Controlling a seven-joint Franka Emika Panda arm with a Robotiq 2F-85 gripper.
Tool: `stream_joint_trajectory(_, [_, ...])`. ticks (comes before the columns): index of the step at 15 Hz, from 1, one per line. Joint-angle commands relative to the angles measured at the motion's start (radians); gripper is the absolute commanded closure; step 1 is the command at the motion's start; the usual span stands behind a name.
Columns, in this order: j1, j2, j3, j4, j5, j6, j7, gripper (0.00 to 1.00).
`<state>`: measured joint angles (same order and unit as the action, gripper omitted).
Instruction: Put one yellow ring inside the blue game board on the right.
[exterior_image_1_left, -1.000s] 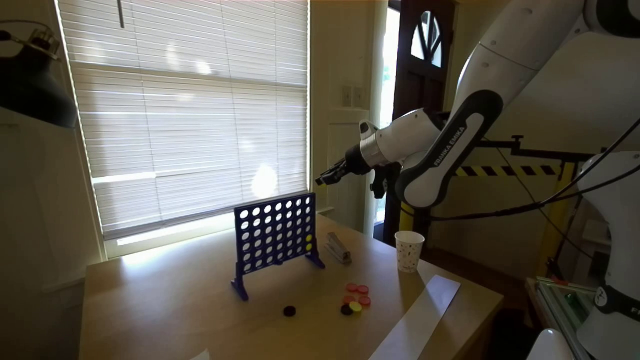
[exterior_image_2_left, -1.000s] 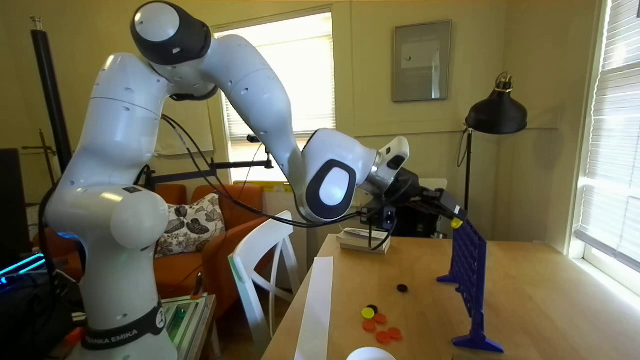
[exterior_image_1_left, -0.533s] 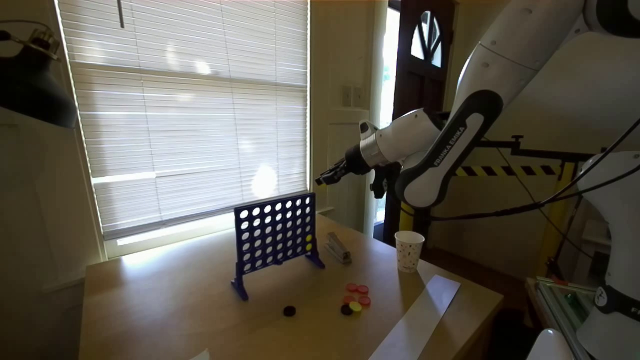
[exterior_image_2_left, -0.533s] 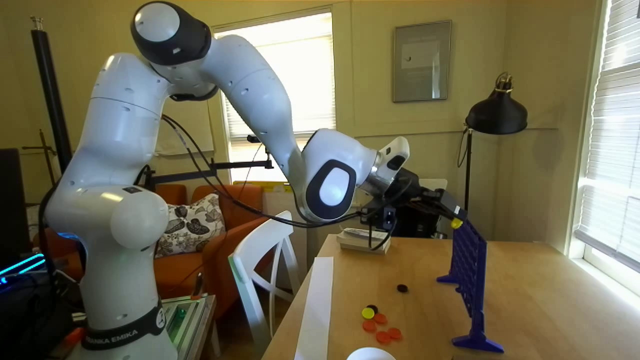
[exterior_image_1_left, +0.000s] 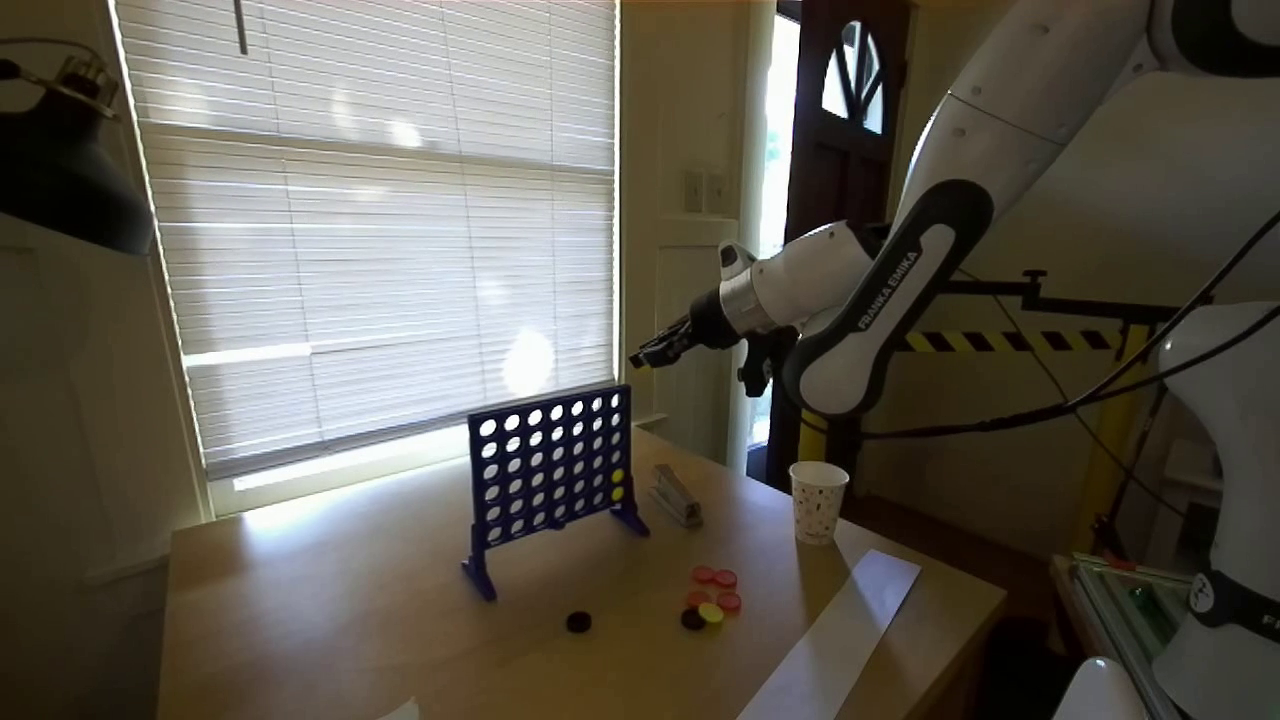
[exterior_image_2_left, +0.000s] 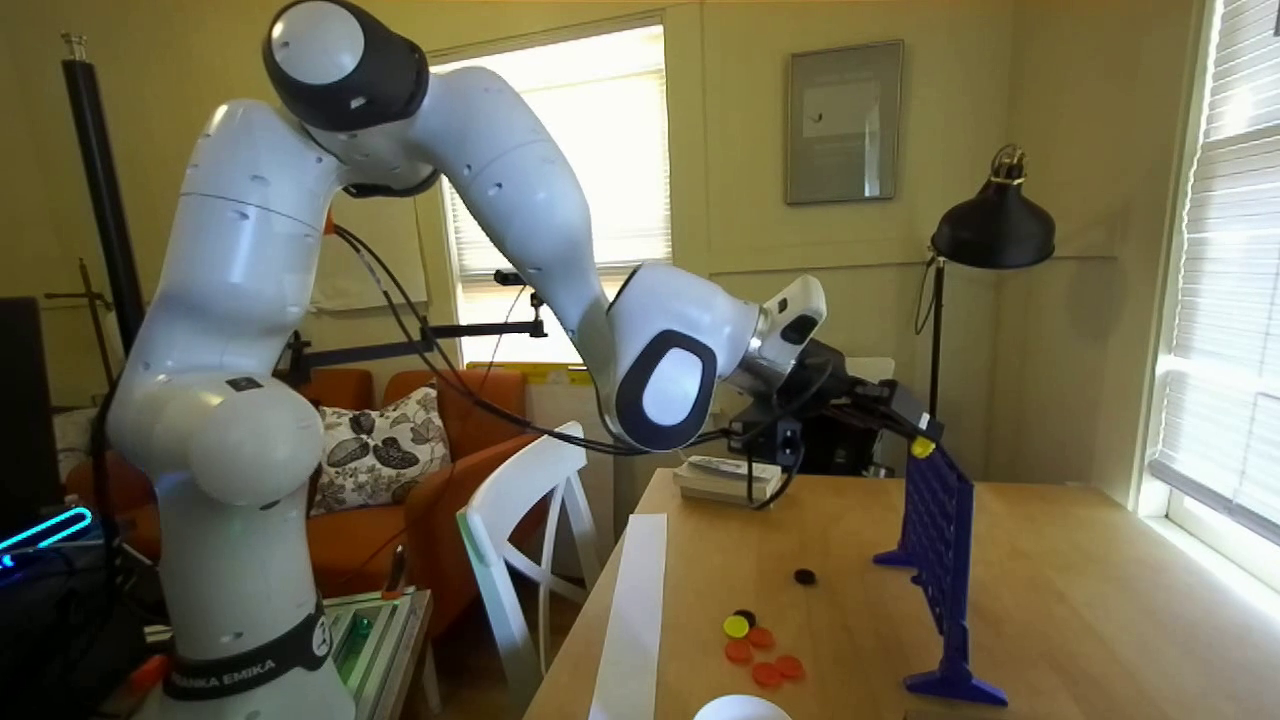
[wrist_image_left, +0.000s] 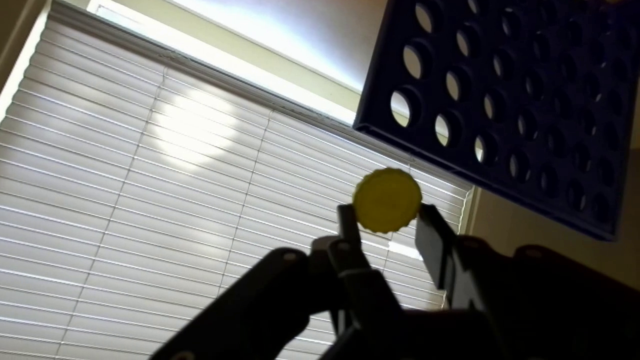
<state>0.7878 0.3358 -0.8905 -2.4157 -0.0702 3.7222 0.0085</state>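
Wrist view has my claw (wrist_image_left: 386, 209) pinching one yellow Connect Four disc (wrist_image_left: 387, 195) by its rim, between two fingertips (wrist_image_left: 432, 240), most of the disc standing out past them. That overhang should help: the rim can enter a slot before my fingers meet plastic. Just beside it, with a gap showing, is the upright blue Connect Four board (wrist_image_left: 512, 97); I judge myself slightly short of its top edge, though the depth is hard to tell. The disc's face looks nearly round here while the board's holes narrow to ovals, so I think I need to turn until disc and board run parallel. Next I should reach over the slot, lower straight down, and spread only once the rim is seated: letting go early may tip it off, pressing late may shove the board. Two yellow discs (exterior_image_1_left: 617, 494) fill the lowest holes of its end column. Another yellow disc (exterior_image_2_left: 736, 626) lies on the counter (exterior_image_1_left: 350, 600); I can leave that alone.
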Motion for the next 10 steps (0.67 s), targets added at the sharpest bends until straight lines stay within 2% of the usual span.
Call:
stream_joint_trajectory(1, [-0.230, -0.051, 0.242, 0.017, 0.032, 0.036, -0.096, 0.91])
stream_joint_trajectory(4, [-0.433, -0.061, 0.447, 0.034, 0.034, 0.047, -0.136, 0.91])
stream_joint_trajectory(6, [-0.549, -0.057, 0.555, 0.043, 0.018, 0.058, -0.140, 0.91])
stream_joint_trajectory(10, [-0.679, -0.043, 0.676, 0.058, 0.016, 0.062, -0.147, 0.91])
